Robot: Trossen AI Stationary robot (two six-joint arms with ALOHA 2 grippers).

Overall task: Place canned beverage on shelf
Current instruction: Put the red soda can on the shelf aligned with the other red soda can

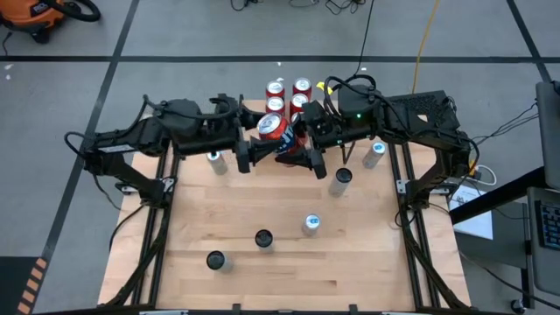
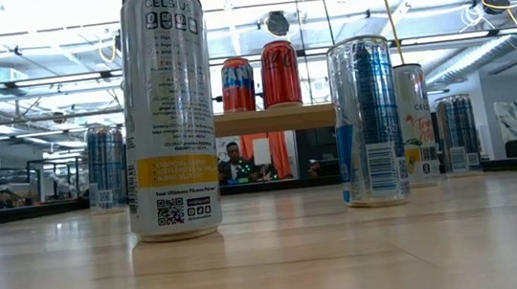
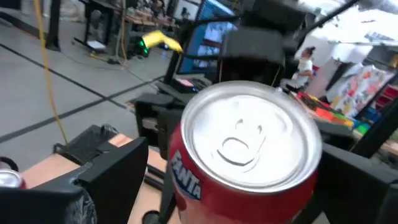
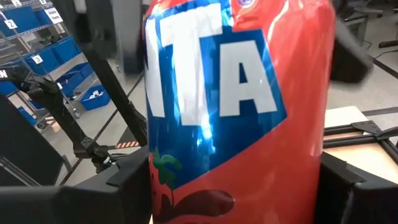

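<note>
Red Fanta can [image 1: 272,128], rigid but slick, clamped mid-body by right gripper [image 1: 293,144], tilted; left gripper [image 1: 251,150] spread wide beside it.

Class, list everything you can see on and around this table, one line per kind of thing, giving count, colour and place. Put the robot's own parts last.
table: one, light wood, under both arms.
shelf: one, light wooden top, at the table's far edge.
red cans: five, red with silver tops, standing on the shelf.
Fanta can: one, red and blue, in the air in front of the shelf, between the two grippers.
slim cans: six, white or blue, standing apart on the table.
left gripper: one, dark, open, fingers either side of the Fanta can.
right gripper: one, dark, closed on the Fanta can's body.
</note>
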